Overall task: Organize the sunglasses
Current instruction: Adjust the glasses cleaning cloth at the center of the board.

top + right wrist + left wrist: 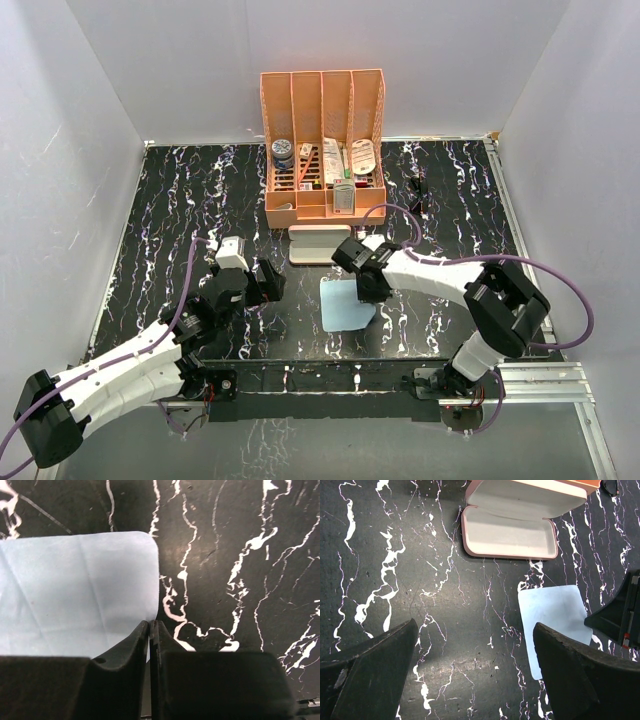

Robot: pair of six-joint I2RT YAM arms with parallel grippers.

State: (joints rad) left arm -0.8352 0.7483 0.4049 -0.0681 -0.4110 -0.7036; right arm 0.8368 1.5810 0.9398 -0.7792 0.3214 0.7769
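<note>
The sunglasses (417, 187) lie small and black on the marble table at the back right, beside the orange organizer; the left wrist view catches only a dark bit of them (610, 486) at its top right corner. The pink case (318, 243) lies open in front of the organizer, its pale inside bare (512, 532). A light blue cloth (346, 305) is spread flat just nearer. My right gripper (150, 622) is shut on the cloth's (75, 595) right edge, a pale sliver showing between the fingers. My left gripper (475, 625) hovers open over bare table, left of the cloth (552, 617).
An orange desk organizer (322, 150) with several compartments holding small items stands at the back centre. White walls enclose the table on three sides. The right arm's cable (560, 280) loops over the right part of the table.
</note>
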